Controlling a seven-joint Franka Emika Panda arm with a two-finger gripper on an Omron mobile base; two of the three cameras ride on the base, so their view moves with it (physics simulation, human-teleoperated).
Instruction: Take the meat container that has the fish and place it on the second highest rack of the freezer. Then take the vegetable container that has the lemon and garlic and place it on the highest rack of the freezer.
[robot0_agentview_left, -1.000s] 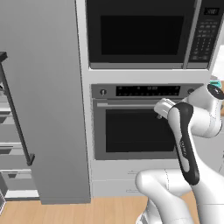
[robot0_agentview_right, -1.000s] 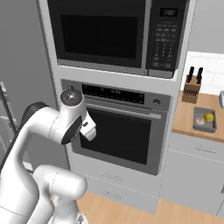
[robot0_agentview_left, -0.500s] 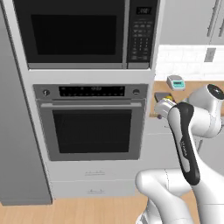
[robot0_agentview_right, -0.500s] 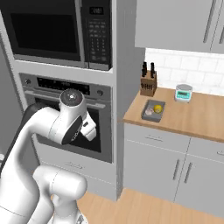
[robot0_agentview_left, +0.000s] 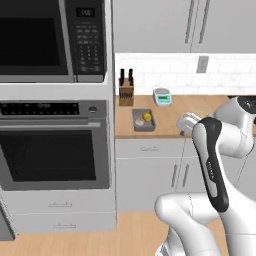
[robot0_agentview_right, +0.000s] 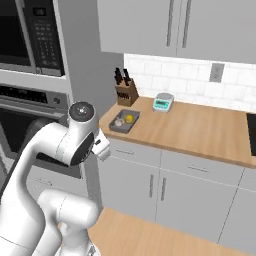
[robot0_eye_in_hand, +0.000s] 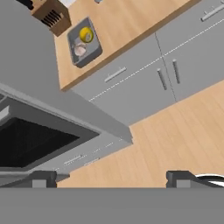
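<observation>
The vegetable container (robot0_agentview_left: 143, 128) is a shallow grey tray at the counter's left end, beside the oven column. It holds the yellow lemon (robot0_agentview_left: 147, 117) and the pale garlic (robot0_agentview_left: 139, 121). The right base view shows the same container (robot0_agentview_right: 121, 129) with lemon (robot0_agentview_right: 129, 118) and garlic (robot0_agentview_right: 119, 121). In the hand view the container (robot0_eye_in_hand: 90, 49) lies far off at the upper left, with lemon (robot0_eye_in_hand: 86, 34) and garlic (robot0_eye_in_hand: 80, 49). My gripper (robot0_eye_in_hand: 111, 179) is open and empty, held in front of the cabinets well short of the tray. The meat container, the fish and the freezer are out of view.
A knife block (robot0_agentview_left: 126, 92) stands behind the tray, and a small teal scale (robot0_agentview_left: 162, 96) sits further right on the wooden counter (robot0_agentview_right: 200, 130). The built-in oven (robot0_agentview_left: 50, 155) and microwave (robot0_agentview_left: 45, 40) column rises to the left. Grey cabinet doors (robot0_agentview_right: 150, 185) run under the counter.
The whole picture has shifted: the base has driven right, from the oven column to the counter. The arm keeps its pose and the gripper stays open.
</observation>
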